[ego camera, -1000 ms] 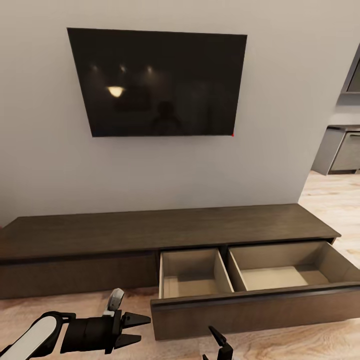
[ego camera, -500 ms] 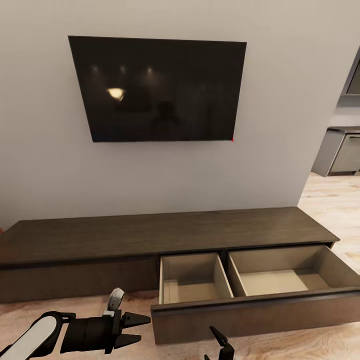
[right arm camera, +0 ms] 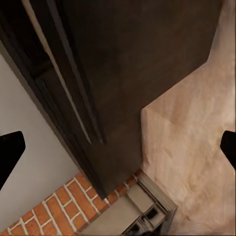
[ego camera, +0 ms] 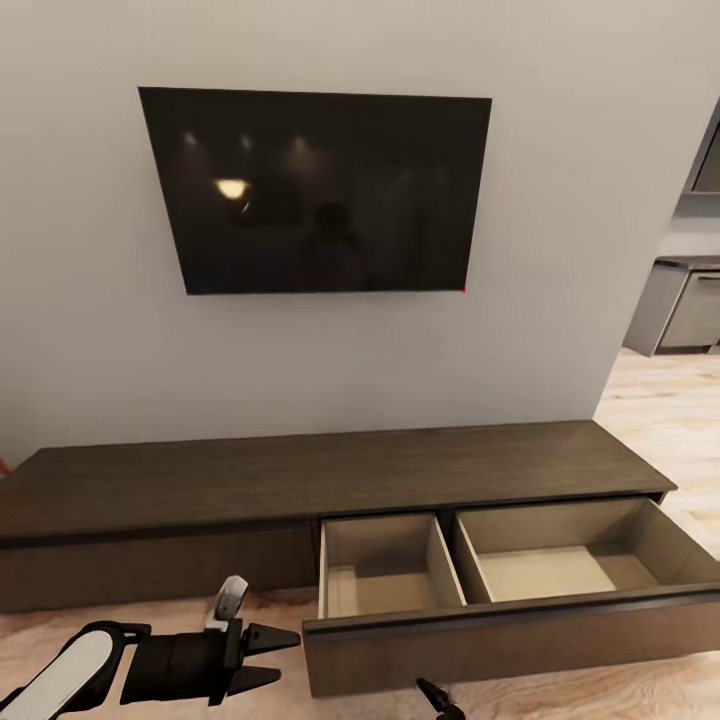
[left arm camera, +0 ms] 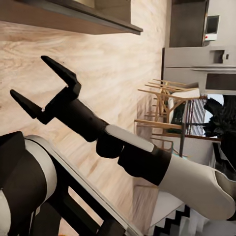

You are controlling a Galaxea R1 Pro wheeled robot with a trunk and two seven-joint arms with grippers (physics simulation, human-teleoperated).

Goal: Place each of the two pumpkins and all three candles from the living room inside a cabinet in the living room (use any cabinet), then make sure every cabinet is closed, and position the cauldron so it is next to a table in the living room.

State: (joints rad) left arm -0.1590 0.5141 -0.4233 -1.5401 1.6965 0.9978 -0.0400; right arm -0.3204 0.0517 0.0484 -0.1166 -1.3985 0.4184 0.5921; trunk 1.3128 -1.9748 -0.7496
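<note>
The long low dark-brown cabinet [ego camera: 300, 470] stands against the white wall. Its right-hand drawer [ego camera: 500, 625] is pulled out, and both beige compartments are empty. My left gripper [ego camera: 290, 656] hovers open over the floor just left of the drawer front, with nothing between its fingers. In the left wrist view my right gripper [left arm camera: 30, 76] is open and empty beside the cabinet edge [left arm camera: 73, 17]. Its fingertip [ego camera: 435, 693] pokes up below the drawer front. In the right wrist view its spread fingers [right arm camera: 10, 152] frame the cabinet's dark front [right arm camera: 132, 59]. The pumpkins, candles, cauldron and table are out of view.
A black TV [ego camera: 315, 190] hangs above the cabinet. Light wood floor [ego camera: 660, 400] runs right toward grey kitchen units [ego camera: 690, 305]. The right wrist view catches the brick fireplace [right arm camera: 64, 206]. Wooden dining chairs [left arm camera: 162, 105] show far off in the left wrist view.
The whole head view has shifted: the TV sits lower, the cabinet looks slightly smaller, as the camera draws back. Both grippers stay open; the right fingertip sits lower in the picture.
</note>
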